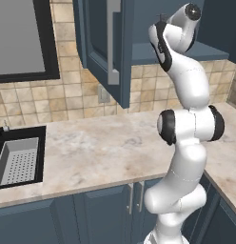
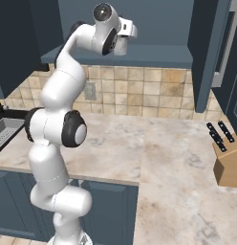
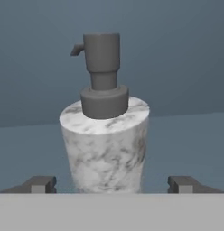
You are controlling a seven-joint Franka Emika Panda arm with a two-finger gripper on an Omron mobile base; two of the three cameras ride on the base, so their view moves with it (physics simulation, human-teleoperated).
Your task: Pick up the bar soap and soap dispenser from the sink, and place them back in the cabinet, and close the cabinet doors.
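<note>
The soap dispenser (image 3: 105,144), a marbled white-grey bottle with a dark pump top, stands upright on the blue shelf (image 3: 186,140) of the cabinet (image 2: 154,55). My gripper (image 3: 111,184) is open, with a fingertip on each side of the bottle and a gap at both sides. From the right base view the raised hand (image 2: 121,29) sits at the shelf with the dispenser (image 2: 121,48) just in front of it. Both cabinet doors stand open: the left one (image 1: 103,47) and the right one (image 2: 206,48). The sink (image 1: 41,152) lies far left. The bar soap is out of view.
A grey perforated tray (image 1: 17,159) sits in the sink. A wooden knife block (image 2: 225,158) stands on the counter (image 2: 154,143) at the right. A black-framed window (image 1: 20,38) is on the left wall. The open left door's silver handle (image 1: 113,43) hangs close to my arm.
</note>
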